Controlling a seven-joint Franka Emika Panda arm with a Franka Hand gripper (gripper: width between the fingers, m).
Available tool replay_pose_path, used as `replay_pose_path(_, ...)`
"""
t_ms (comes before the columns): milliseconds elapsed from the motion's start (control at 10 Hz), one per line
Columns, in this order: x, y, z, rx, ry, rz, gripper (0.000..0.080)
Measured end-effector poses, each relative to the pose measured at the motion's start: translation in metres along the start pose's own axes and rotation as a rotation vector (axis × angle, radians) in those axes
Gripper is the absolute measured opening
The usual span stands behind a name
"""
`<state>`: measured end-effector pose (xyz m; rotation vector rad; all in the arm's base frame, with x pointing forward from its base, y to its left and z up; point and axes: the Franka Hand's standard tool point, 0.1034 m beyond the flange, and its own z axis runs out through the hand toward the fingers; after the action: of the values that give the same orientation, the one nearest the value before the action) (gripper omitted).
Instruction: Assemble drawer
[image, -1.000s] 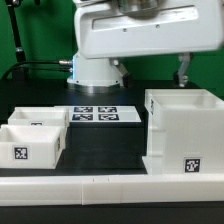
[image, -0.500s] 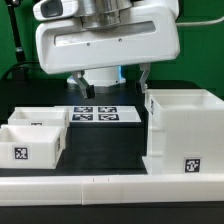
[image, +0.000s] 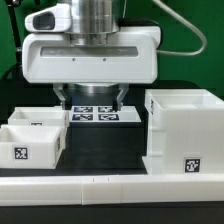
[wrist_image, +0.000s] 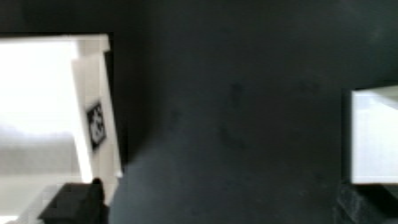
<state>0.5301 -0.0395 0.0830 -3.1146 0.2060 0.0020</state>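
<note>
A large white open drawer box (image: 180, 130) with a marker tag stands at the exterior view's right. Two small white drawer trays (image: 32, 138) sit at the left, the front one tagged. My gripper (image: 92, 98) hangs open and empty between them, above the black table near the marker board (image: 96, 114). Its fingers (image: 66, 97) are spread wide apart. In the wrist view the gripper (wrist_image: 217, 208) shows only dark fingertips (wrist_image: 71, 203) at the corners, over bare black table. A white tagged part (wrist_image: 50, 110) lies on one side and a white edge (wrist_image: 374, 135) on the other.
A white rail (image: 110, 186) runs along the table's front edge. The arm's white body (image: 92, 55) fills the upper middle of the exterior view and hides the table behind it. Green backdrop stands at the back.
The arm has swung towards the exterior view's left and come down. The gripper's fingers now hang low over the black table in front of the marker board. The white parts have not moved.
</note>
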Motion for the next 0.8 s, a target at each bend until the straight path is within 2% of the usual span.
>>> replay_pose_path(100, -0.003, 0.013, 0.006, -0.012, 0.014, -0.026, 0.0649)
replay_pose_path(200, -0.004, 0.02, 0.009, -0.016, 0.016, -0.025, 0.0649)
replay_pose_path(700, -0.004, 0.018, 0.009, -0.015, 0.016, -0.036, 0.0649)
replay_pose_path(800, -0.004, 0.026, 0.012, -0.016, 0.012, -0.065, 0.0649)
